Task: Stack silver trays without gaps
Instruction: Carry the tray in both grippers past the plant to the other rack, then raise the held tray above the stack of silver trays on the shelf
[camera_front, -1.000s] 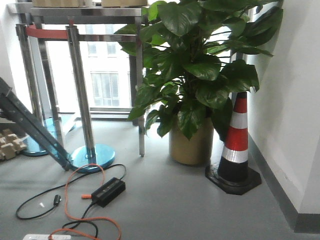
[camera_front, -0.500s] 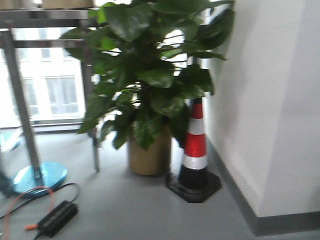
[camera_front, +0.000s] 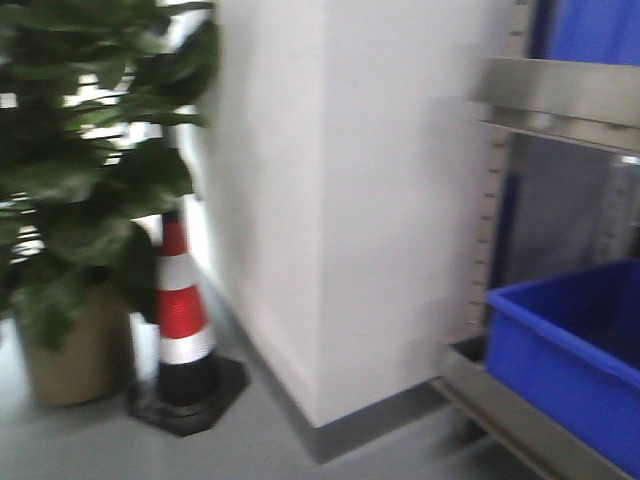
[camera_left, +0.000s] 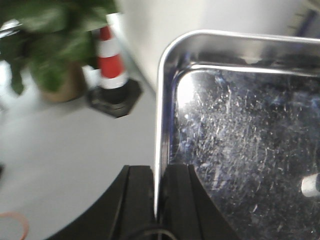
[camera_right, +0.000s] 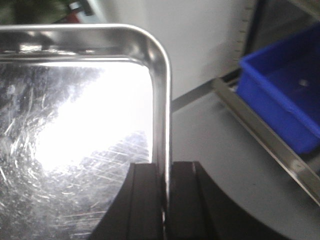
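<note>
The silver tray (camera_left: 240, 125) is being held aloft, rims clamped by left gripper (camera_left: 159, 200) and right gripper (camera_right: 164, 200); the view is being swung from plant (camera_front: 70, 200) toward blue bin (camera_front: 570, 350) (stacking pending).

Your left gripper (camera_left: 156, 200) grips the left rim of the silver tray (camera_left: 240, 135), jaws closed one either side of it; your right gripper (camera_right: 164, 200) grips the tray's right rim the same way
</note>
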